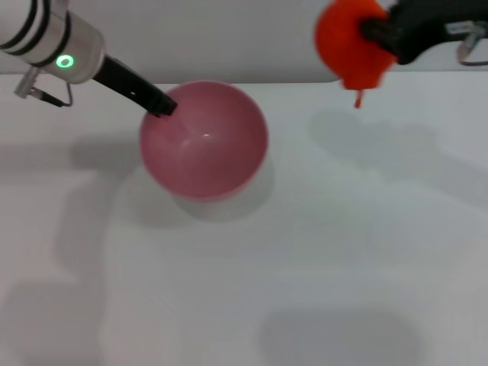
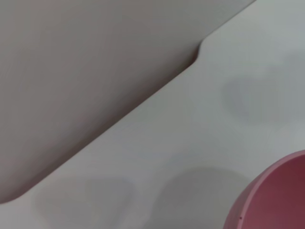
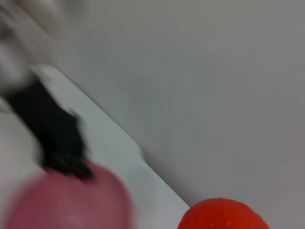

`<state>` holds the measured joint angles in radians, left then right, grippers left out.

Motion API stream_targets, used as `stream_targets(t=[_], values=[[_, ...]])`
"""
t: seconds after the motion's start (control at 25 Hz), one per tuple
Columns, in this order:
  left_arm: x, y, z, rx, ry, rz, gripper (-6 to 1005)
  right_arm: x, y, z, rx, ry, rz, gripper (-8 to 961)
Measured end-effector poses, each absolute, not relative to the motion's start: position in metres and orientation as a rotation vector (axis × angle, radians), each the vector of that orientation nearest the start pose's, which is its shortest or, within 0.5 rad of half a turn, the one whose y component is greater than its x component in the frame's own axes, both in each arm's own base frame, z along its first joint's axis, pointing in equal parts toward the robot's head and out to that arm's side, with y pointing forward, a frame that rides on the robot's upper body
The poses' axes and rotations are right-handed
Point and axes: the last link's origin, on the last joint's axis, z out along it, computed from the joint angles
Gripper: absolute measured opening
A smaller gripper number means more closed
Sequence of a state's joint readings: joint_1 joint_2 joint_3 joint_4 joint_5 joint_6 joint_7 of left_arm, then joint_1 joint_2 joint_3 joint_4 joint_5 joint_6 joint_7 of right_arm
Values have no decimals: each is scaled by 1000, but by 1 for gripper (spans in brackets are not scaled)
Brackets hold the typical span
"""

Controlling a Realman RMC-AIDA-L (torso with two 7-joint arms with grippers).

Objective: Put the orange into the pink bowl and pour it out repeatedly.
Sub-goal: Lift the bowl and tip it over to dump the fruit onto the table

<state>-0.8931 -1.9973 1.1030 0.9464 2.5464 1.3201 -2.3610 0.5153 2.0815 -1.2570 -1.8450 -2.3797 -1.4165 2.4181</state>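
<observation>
While the left gripper (image 1: 162, 104) pinches the pink bowl (image 1: 204, 140) rim above the surface (image 1: 305, 259), the right gripper (image 1: 375, 32) is closed on the orange (image 1: 347, 42), raised well apart; next, carry it over the bowl and release.

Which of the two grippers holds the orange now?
The right gripper holds the orange in the air; the left gripper grips the pink bowl rim.

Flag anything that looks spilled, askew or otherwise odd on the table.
Nothing stands out. The pink bowl is held above the white table, empty, with the left gripper at its rim. The right gripper holds the orange up in the air, off to the bowl's right.
</observation>
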Motion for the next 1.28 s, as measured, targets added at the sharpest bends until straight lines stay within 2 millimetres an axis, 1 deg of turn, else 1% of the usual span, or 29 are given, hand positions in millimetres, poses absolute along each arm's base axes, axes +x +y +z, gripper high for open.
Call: stream_targets(t=[0.04, 0.08, 0.16, 0.28, 0.36, 0.44, 0.6, 0.8, 1.28], values=[[-159, 442, 25, -2544, -818, 231, 43, 77, 354, 82, -2480, 321, 145, 49], [-154, 440, 19, -2560, -811, 231, 43, 71, 352, 79, -2506, 289, 166, 49], [-151, 438, 11, -2580, -800, 237, 43, 60, 348, 69, -2563, 233, 193, 48], [-144, 435, 3, -2603, -781, 243, 44, 53, 345, 49, -2636, 191, 181, 47], [-143, 435, 1, -2607, -777, 243, 44, 52, 345, 36, -2674, 180, 158, 47], [-142, 435, 0, -2608, -775, 242, 44, 53, 346, 27, -2692, 183, 142, 46], [-142, 435, 0, -2607, -775, 240, 44, 60, 350, 15, -2721, 195, 105, 52], [-142, 436, 1, -2605, -774, 241, 44, 63, 352, 10, -2733, 206, 91, 67], [-143, 435, 2, -2606, -774, 247, 44, 62, 354, 8, -2725, 182, 100, 103]])
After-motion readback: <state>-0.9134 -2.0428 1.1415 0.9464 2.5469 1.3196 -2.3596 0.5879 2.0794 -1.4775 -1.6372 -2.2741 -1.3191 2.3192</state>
